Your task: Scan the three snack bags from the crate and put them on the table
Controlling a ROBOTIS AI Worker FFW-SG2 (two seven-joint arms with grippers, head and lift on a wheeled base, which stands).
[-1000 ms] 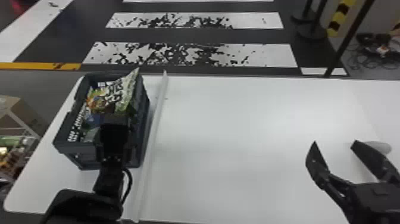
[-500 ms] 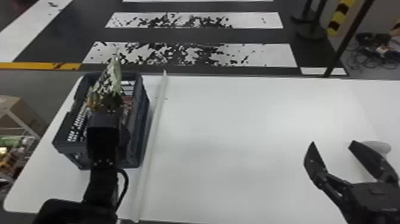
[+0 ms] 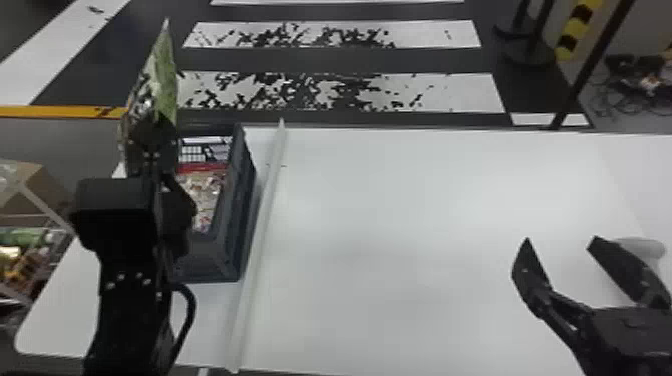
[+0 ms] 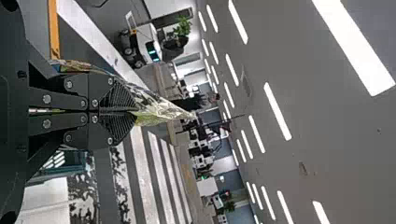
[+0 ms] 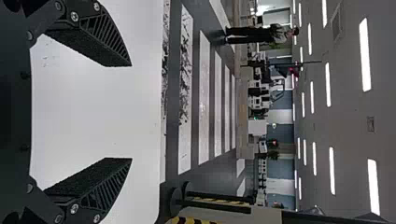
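Seeing white stripes point(image 3: 465, 95) across the top of the head view, with a yellow line point(image 3: 50, 111) at upper left. Finding a box point(image 3: 40, 192) on a shelf point(image 3: 44, 206) at the left edge. Noticing a pale strip point(image 3: 262, 240) running upright left of centre. Spotting a black pole point(image 3: 582, 85), a striped post point(image 3: 575, 30) and cables point(image 3: 625, 102) at upper right, and a pale rounded object point(image 3: 645, 246) at the right edge. Catching a plant point(image 4: 183, 26) and ceiling lights point(image 4: 278, 111) in the left wrist view.

Bright overhead indoor light
Ceiling strips point(image 4: 277, 111) glare white toward the right of both wrist views; soft sheen on the table point(image 3: 425, 210).
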